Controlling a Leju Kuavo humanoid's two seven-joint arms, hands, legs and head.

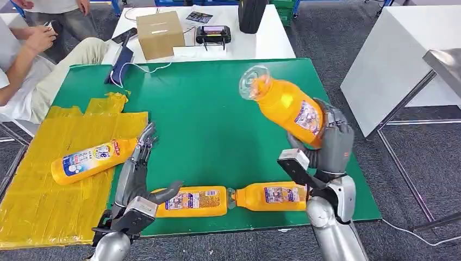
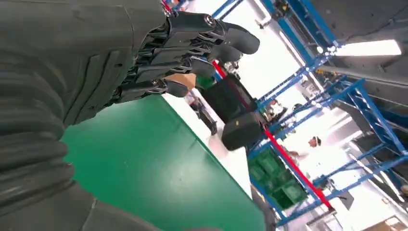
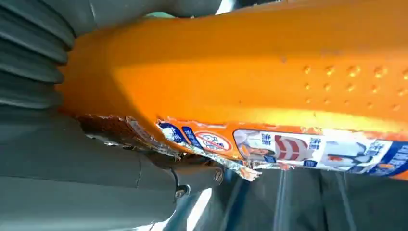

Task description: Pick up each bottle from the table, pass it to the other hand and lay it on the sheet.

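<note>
Right hand grips the raised orange bottle, frame's right; rigid, slick, seemingly full and heavy, so empty, spread left hand should take mid-body.

Sheet covers the left end of the table, one bottle lying on it near its right edge. My left hand sits just right of that bottle, over the sheet's edge. Two more bottles lie end to end along the near table edge: one just right of my left hand, the other further right, in front of my right hand. My right hand holds a fourth bottle tilted above the table's right side. Cardboard box on the table behind.
</note>
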